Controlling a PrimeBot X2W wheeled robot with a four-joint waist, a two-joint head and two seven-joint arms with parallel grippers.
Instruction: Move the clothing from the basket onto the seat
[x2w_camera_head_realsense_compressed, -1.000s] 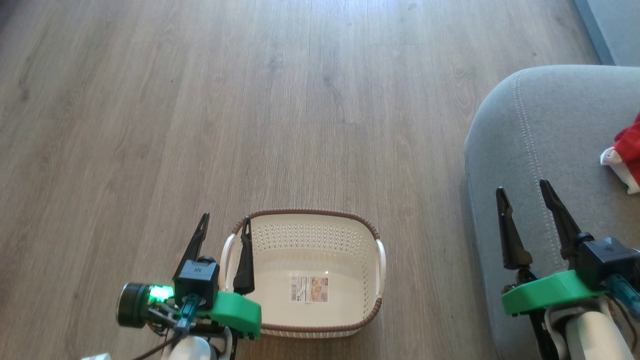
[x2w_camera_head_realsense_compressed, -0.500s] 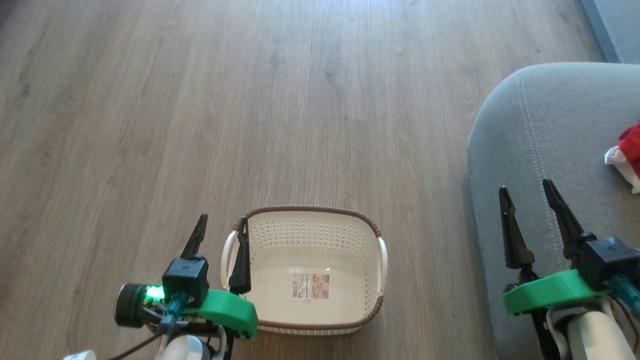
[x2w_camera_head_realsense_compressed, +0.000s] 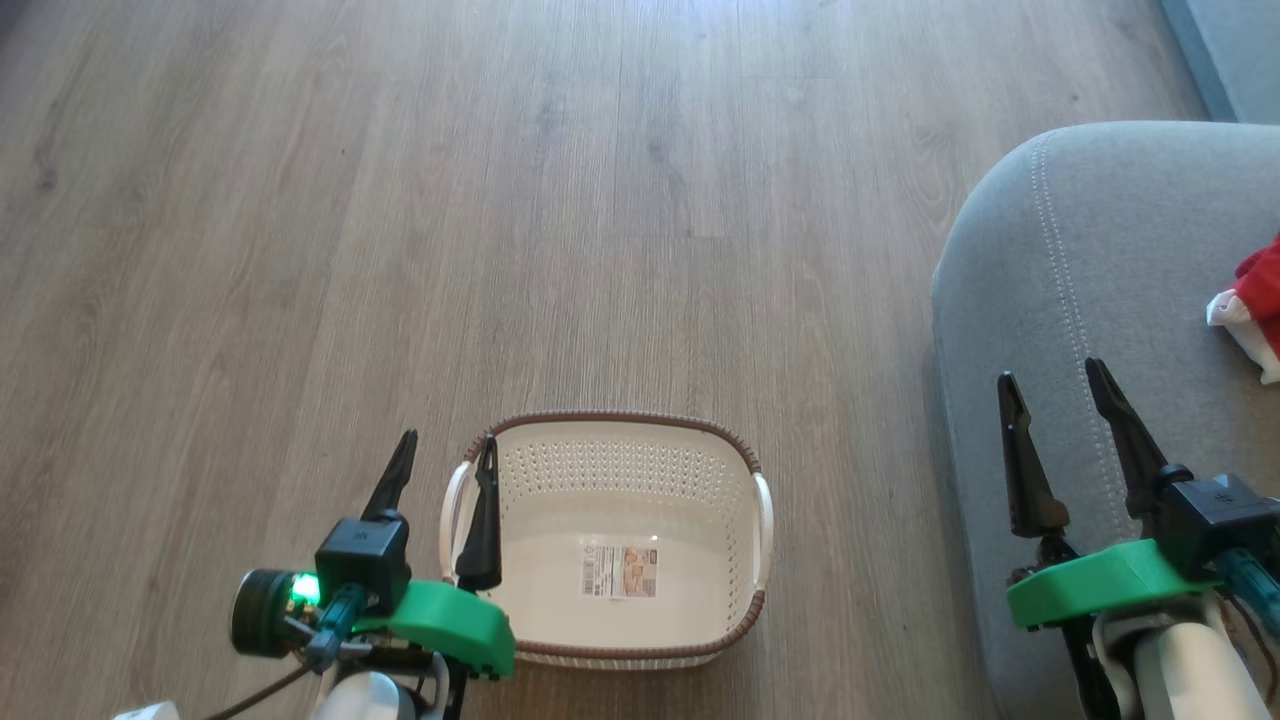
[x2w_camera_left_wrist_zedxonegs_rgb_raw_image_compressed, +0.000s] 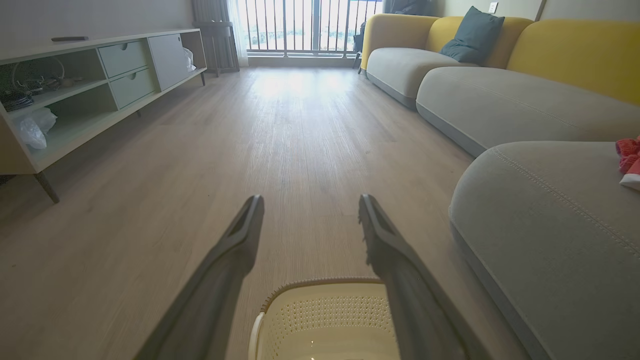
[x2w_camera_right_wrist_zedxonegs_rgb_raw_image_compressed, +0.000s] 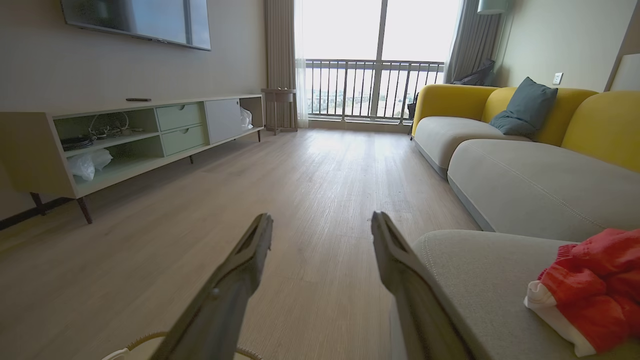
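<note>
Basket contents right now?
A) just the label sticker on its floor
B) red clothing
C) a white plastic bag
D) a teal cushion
A: the basket holds just the label sticker on its floor, while the red clothing lies on the grey seat.

Pale wood-grain plank floor (x2w_camera_head_realsense_compressed: 640, 200) runs to a tall balcony window with dark railing (x2w_camera_right_wrist_zedxonegs_rgb_raw_image_compressed: 375, 75), flanked by beige curtains (x2w_camera_right_wrist_zedxonegs_rgb_raw_image_compressed: 280, 60) and admitting daylight. Along one wall: a long low pale-green media cabinet (x2w_camera_right_wrist_zedxonegs_rgb_raw_image_compressed: 182, 127) beneath a wall-mounted flat dark television (x2w_camera_right_wrist_zedxonegs_rgb_raw_image_compressed: 135, 20); opposite, a yellow-backed sofa (x2w_camera_right_wrist_zedxonegs_rgb_raw_image_compressed: 600, 125) bearing a dark teal cushion (x2w_camera_right_wrist_zedxonegs_rgb_raw_image_compressed: 522, 107).
</note>
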